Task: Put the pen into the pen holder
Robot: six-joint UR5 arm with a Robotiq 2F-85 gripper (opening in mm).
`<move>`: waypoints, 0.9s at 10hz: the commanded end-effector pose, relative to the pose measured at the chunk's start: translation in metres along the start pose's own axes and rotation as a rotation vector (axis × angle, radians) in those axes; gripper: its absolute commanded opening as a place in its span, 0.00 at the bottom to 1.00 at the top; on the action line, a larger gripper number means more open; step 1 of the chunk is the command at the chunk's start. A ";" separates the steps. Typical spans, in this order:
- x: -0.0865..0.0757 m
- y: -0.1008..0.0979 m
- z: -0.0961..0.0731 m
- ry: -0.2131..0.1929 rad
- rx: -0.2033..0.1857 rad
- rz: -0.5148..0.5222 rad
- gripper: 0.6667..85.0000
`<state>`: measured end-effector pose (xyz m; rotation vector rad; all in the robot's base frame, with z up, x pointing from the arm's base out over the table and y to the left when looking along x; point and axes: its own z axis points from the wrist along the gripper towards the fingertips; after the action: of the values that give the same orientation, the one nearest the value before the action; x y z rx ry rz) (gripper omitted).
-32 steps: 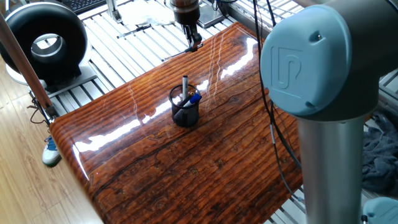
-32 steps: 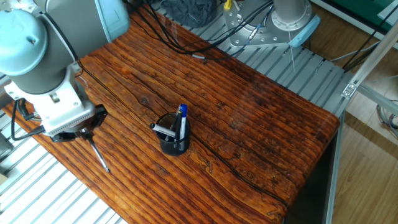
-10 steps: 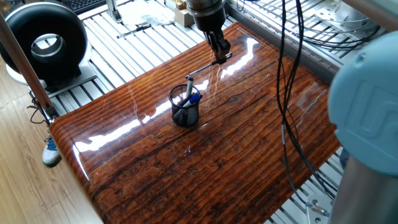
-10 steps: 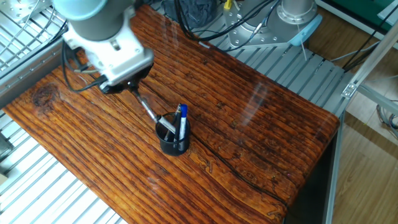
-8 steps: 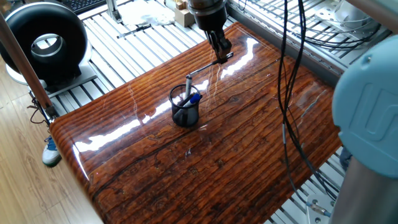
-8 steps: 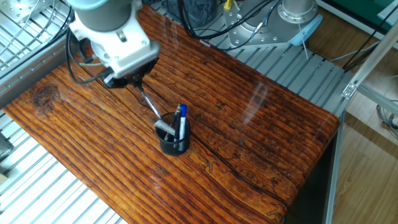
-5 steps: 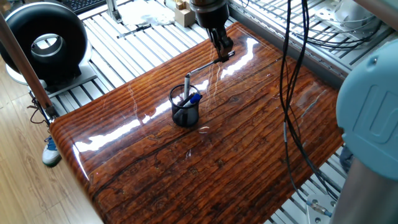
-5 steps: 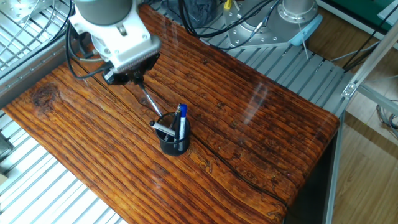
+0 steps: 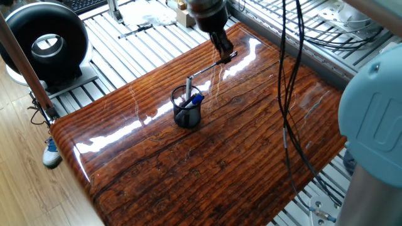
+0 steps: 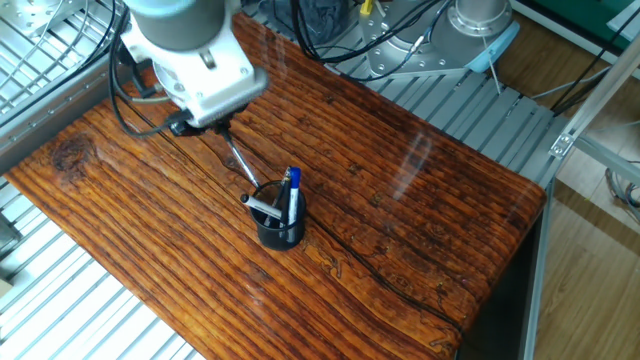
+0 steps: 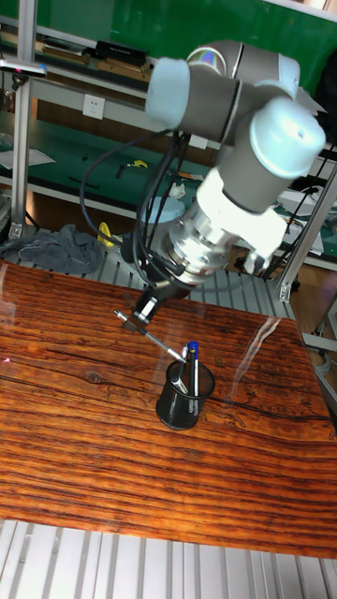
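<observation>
Shifted up and sideways: gripper [image 11: 142,312] clamps pen [image 11: 154,342], tip near pen holder [image 11: 184,397].

Bench [image 9: 188,169]: glossy reddish-brown wood, dark wavy grain in stripes. Pen holder [image 9: 187,111]: black wire mesh, see-through. Pen [image 10: 238,160]: silver, slim. Blue-capped pen [image 10: 292,190] and grey pen [image 10: 262,207] stand in the holder. Arm joints [image 11: 281,140] pale blue-grey, tubes silver. Cables [image 9: 289,100] black.
</observation>
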<state>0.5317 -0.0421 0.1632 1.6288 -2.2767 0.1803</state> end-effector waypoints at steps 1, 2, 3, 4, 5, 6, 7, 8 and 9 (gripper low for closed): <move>-0.019 0.001 0.019 0.003 0.010 0.017 0.01; -0.025 0.003 0.021 -0.006 0.006 0.009 0.01; -0.031 0.006 0.023 -0.016 -0.001 0.002 0.01; -0.036 0.008 0.025 -0.022 -0.002 0.008 0.01; -0.038 0.009 0.025 -0.027 -0.001 0.032 0.01; -0.039 0.007 0.025 -0.030 0.006 0.053 0.01; -0.038 0.005 0.025 -0.030 0.015 0.065 0.01; -0.039 0.005 0.025 -0.034 0.016 0.073 0.01; -0.042 0.005 0.025 -0.046 0.014 0.084 0.01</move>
<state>0.5328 -0.0171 0.1294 1.5838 -2.3403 0.1962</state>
